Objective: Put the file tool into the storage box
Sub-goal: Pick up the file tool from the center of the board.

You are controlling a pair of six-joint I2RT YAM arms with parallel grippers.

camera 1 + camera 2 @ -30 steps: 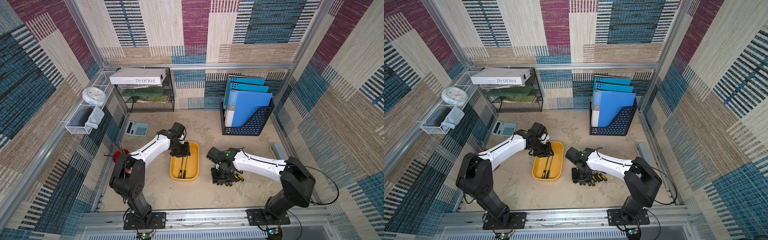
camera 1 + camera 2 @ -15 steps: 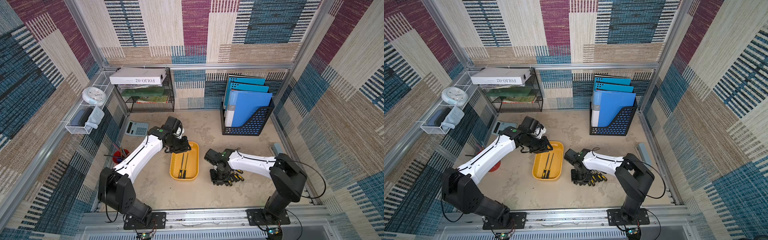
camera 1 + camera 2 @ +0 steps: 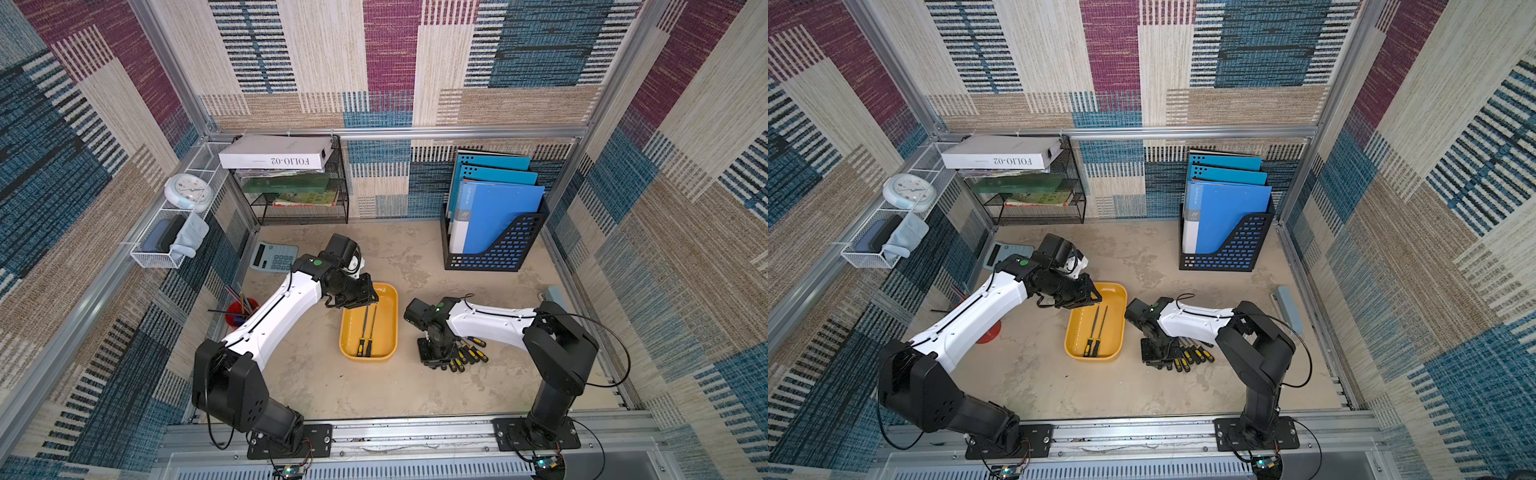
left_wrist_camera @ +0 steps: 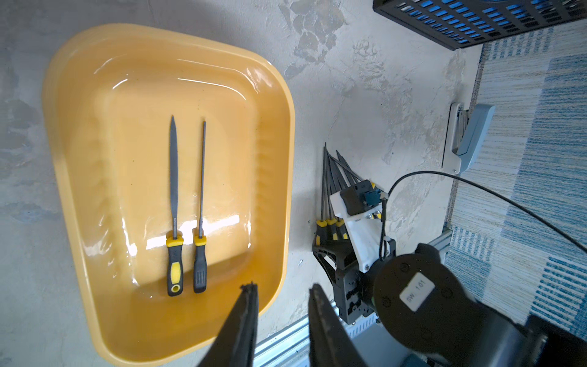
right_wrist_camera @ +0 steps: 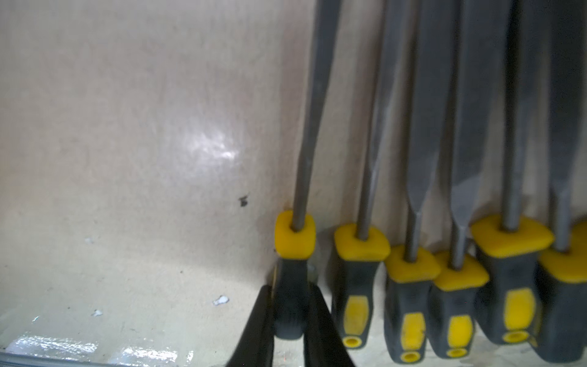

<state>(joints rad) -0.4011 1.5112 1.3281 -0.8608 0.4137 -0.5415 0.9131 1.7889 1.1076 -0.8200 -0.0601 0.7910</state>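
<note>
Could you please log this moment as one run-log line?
right gripper: shut on file | left gripper: open, empty | storage box: two files inside

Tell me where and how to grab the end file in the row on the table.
Take the end file by its black handle, just behind the yellow collar, from above, fingers across its width. It lies flat, the handle is thickest, and bare table on its outer side gives room. The right gripper is shut there.
</note>
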